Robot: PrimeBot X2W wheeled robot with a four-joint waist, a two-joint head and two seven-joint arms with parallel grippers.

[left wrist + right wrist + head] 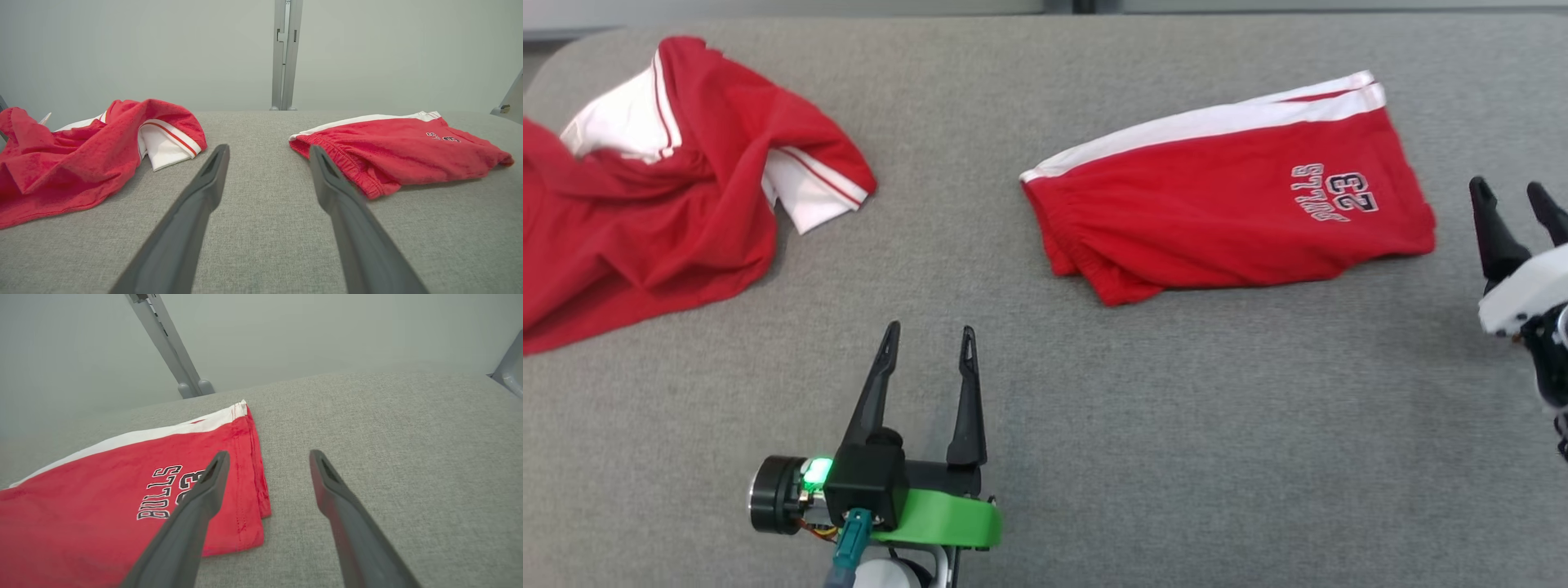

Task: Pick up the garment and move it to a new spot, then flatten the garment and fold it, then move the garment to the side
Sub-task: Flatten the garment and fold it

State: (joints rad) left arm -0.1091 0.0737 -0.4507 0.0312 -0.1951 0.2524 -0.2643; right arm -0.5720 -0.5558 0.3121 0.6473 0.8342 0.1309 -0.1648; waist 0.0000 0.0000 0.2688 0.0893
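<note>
A crumpled red garment (645, 212) with white trim lies at the far left of the grey fabric table (1176, 449); the left wrist view has it as a heap (61, 167). Red shorts (1225, 204) with a white side stripe and "BULLS 23" lettering lie folded flat at the right (404, 151) (102, 498). My left gripper (929, 331) (268, 149) is open over bare table between the two, touching neither. My right gripper (1507, 186) (269, 454) stands open just right of the shorts' hem, holding nothing.
A grey metal post (286, 53) (167, 347) rises behind the table's far edge, against a pale wall. Another metal bracket (508, 102) shows at the far right. Bare grey table stretches along the near side and between the two red pieces.
</note>
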